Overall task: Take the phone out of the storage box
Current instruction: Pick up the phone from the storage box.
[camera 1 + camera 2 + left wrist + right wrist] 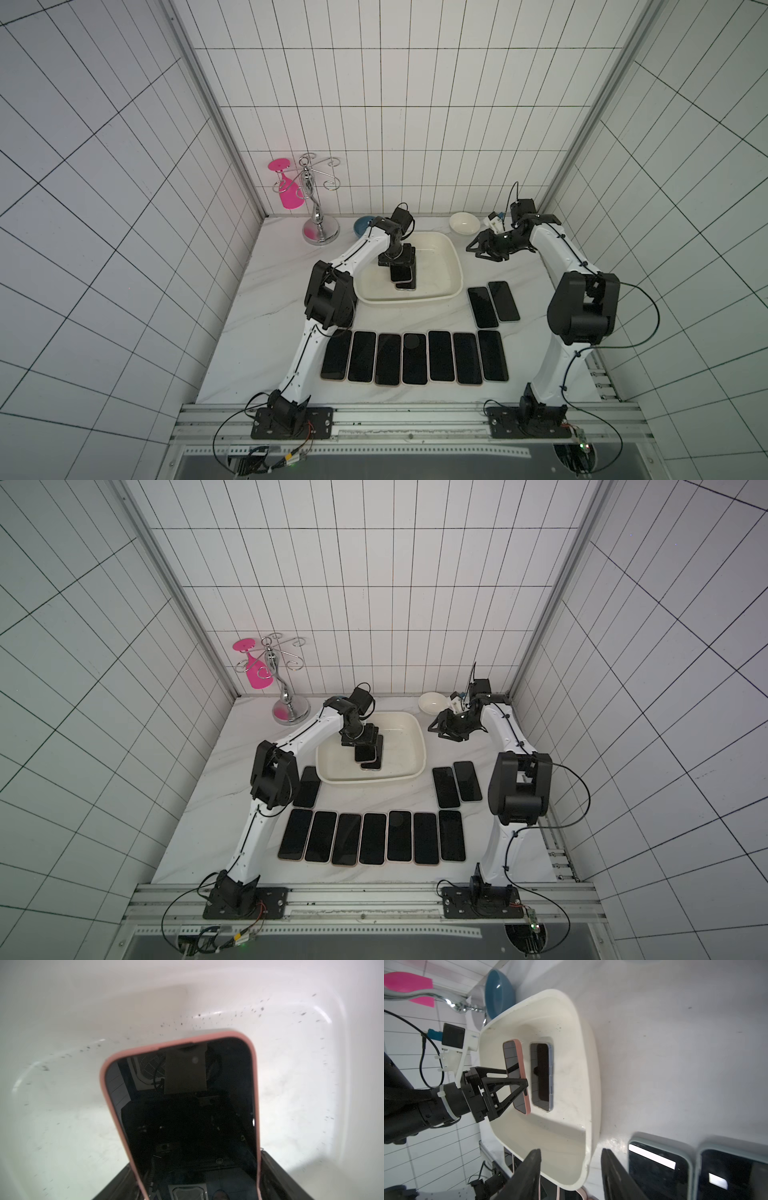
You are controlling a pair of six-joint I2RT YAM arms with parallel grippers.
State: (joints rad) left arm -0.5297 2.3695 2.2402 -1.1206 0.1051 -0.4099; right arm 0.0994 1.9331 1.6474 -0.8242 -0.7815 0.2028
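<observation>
Both top views: frame centre, left gripper (pixel 397 265) clamps pink-cased phone (pixel 400 275) above storage box (pixel 455 266) floor; right gripper (pixel 476 249) upper right, jaws apart, empty. Left wrist: phone raised over box. Right wrist: second phone (pixel 542 1076) flat in box.

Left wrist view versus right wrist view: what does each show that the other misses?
Left wrist only: the pink-cased phone, screen face-on, close up. Right wrist only: the left gripper clamping that phone's edges above the floor, a second phone lying flat in the storage box, the blue bowl. Both: the pink-cased phone and the box's cream floor.
</observation>
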